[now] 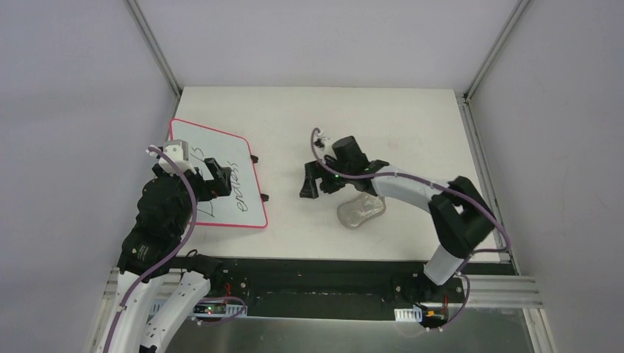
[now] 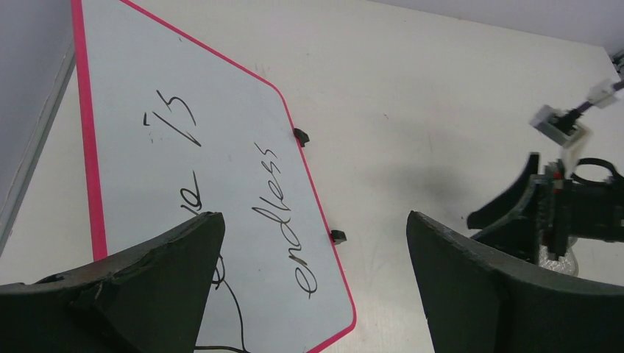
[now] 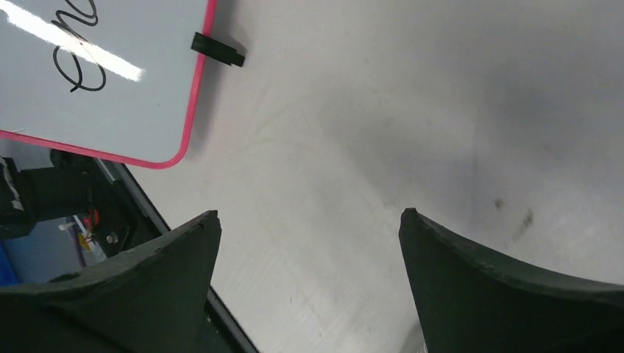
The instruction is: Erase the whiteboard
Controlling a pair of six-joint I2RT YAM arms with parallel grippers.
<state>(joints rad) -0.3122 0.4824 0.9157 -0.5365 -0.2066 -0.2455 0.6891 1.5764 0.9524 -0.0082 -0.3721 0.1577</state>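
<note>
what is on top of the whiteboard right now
Black handwriting, including the word endless, is on the whiteboard. The open left gripper hangs over its near part and hides some of the writing beneath. Nothing else shows on the uncovered surface.

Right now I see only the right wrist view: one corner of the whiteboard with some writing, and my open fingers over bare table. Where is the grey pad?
Observer: The grey pad lies on the table just to the right of the right gripper, on the side away from the whiteboard.
Operator: Does the left gripper hold anything?
Observer: No. The left gripper is open and empty, above the board's tabbed edge.
Operator: How much writing is on the board?
Observer: Several black words, one of which reads "endless".
</note>
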